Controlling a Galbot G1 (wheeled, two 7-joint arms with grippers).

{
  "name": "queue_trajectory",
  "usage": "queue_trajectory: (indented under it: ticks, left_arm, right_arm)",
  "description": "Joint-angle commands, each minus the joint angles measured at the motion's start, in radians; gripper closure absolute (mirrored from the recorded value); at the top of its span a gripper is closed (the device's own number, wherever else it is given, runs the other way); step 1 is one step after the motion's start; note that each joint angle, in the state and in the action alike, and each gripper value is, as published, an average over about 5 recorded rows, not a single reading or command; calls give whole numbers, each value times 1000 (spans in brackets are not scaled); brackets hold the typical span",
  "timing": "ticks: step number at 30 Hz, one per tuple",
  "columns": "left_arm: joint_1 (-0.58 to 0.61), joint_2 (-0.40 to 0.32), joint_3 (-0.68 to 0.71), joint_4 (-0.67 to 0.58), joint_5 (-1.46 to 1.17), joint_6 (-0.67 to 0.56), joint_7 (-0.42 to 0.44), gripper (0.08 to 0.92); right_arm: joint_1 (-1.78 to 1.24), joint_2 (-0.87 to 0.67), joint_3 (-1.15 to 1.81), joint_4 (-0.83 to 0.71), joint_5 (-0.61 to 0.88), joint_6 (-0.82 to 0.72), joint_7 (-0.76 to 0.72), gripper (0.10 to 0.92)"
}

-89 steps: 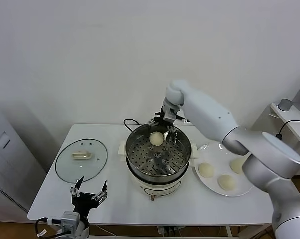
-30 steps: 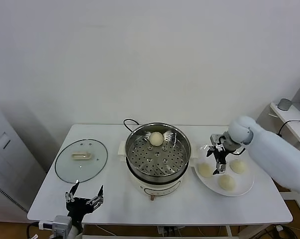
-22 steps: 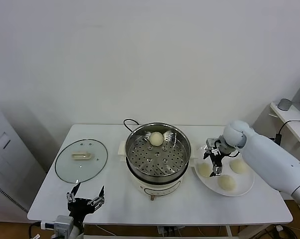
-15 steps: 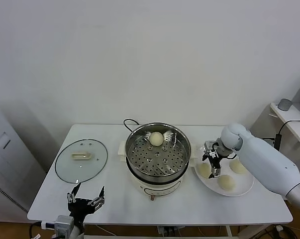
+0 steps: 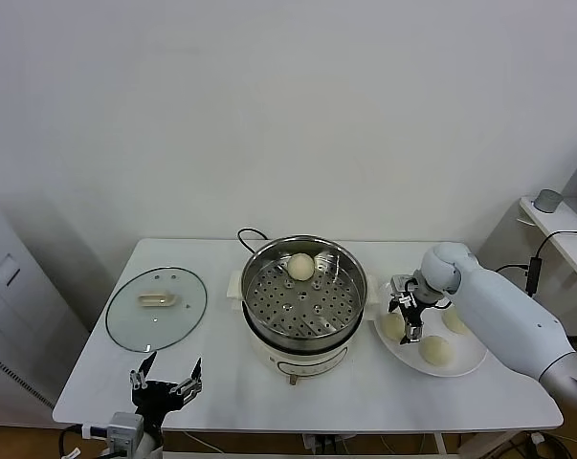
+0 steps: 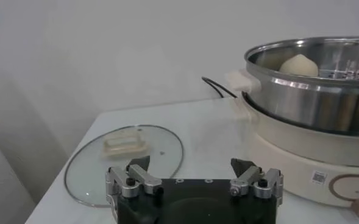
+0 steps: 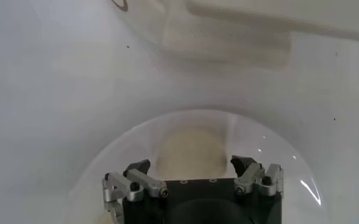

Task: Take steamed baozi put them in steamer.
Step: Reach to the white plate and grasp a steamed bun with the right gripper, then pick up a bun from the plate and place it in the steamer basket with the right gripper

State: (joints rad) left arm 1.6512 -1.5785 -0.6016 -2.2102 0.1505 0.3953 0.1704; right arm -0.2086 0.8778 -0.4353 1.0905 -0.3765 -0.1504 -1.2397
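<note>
Second pick in hand, by the look of it. One baozi (image 5: 300,266) already in the steamer (image 5: 305,289) at frame centre; three more on the white plate (image 5: 470,364) at right. Right gripper (image 5: 406,318) down at the plate's leftmost bun (image 7: 189,149), jaws spread wide and empty. Next, presumably: gentle squeeze on the soft dough, lift, carry left over the rim. Left gripper (image 5: 165,378) parked at lower left, likewise spread, near the glass lid (image 5: 157,307).
</note>
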Motion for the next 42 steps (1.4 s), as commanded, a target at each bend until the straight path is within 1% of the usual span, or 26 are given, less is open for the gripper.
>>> queue_trajectory:
  ticks: [1, 4, 6, 10, 12, 16, 20, 25, 31, 35, 42]
  left_arm:
    - [0, 1, 0, 2, 0, 0, 0, 177]
    - [-1, 1, 1, 3, 1, 0, 0, 177]
    - [-2, 1, 2, 3, 2, 0, 0, 177]
    - [-4, 1, 11, 5, 6, -1, 0, 177]
    - [-8, 2, 16, 5, 8, -1, 0, 177]
    - [-18, 3, 23, 5, 36, 14, 0, 177]
    - [-22, 7, 23, 2, 67, 43, -2, 177]
    - [-19, 7, 18, -11, 92, 56, 3, 177]
    - [-20, 3, 20, -35, 92, 63, 6, 177]
    - [-23, -6, 18, -50, 87, 65, 7, 177]
    - [-20, -9, 31, -70, 81, 65, 5, 177]
  right_arm:
    - [-4, 8, 7, -12, -6, 4, 10, 389]
    - [5, 4, 9, -10, 0, 1, 6, 459]
    - [20, -9, 8, 0, 12, -3, 0, 482]
    - [90, -63, -20, 43, 70, -34, -24, 490]
    - [159, -106, -69, 75, 128, -67, -38, 491]
    - [395, -191, -274, 138, 318, -150, -62, 491]
    - [673, -205, -505, 175, 493, -215, -82, 491]
    - [908, -118, -737, 201, 656, -269, -88, 491]
    - [957, 20, -784, 254, 784, -437, -60, 491]
    - [934, 96, -784, 253, 810, -506, -44, 491]
    - [857, 233, -788, 202, 809, -552, -11, 499]
